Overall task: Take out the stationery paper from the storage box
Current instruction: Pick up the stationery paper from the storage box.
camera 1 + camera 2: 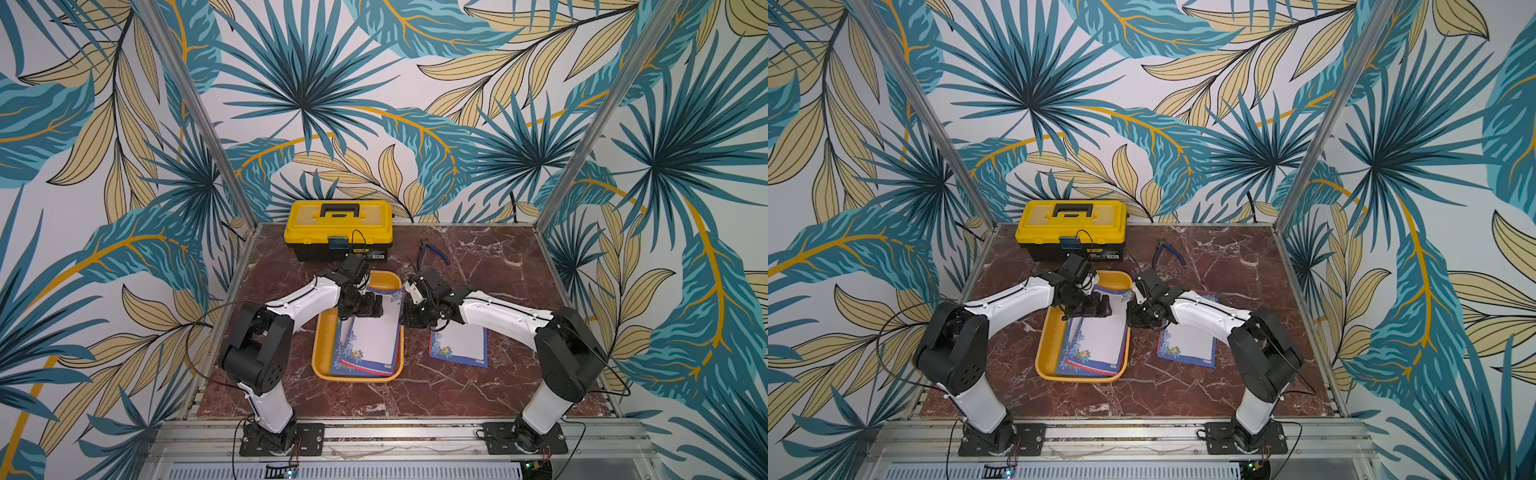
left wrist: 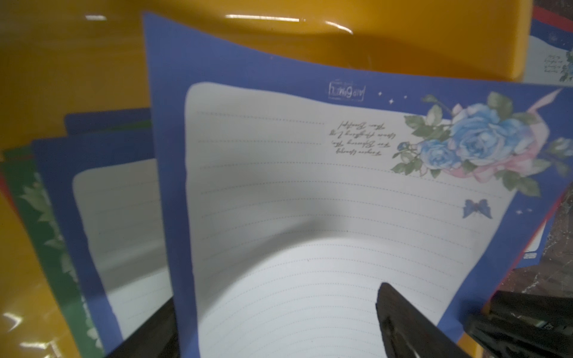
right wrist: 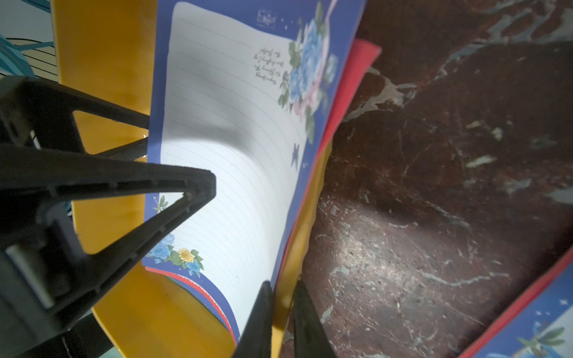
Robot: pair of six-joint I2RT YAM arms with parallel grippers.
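The storage box (image 1: 316, 353) (image 1: 1042, 353), an orange-yellow tray, lies mid-table in both top views. Inside it is fanned stationery paper (image 1: 370, 340) (image 1: 1096, 340); blue floral, red and green borders show. The top blue floral sheet (image 2: 310, 186) (image 3: 223, 124) bows upward. My left gripper (image 1: 365, 309) (image 2: 276, 303) is open over the box's far half. One finger (image 2: 403, 322) rests on that sheet, and the sheet's edge partly hides the other finger. My right gripper (image 1: 406, 320) (image 3: 282, 285) is shut on the box's right rim (image 3: 279, 310), beside the sheets' edge.
One blue floral sheet (image 1: 459, 347) (image 1: 1187, 347) lies flat on the marble table to the right of the box, under my right arm. A yellow-lidded toolbox (image 1: 338, 228) stands at the back, with blue-handled pliers (image 1: 432, 253) to its right.
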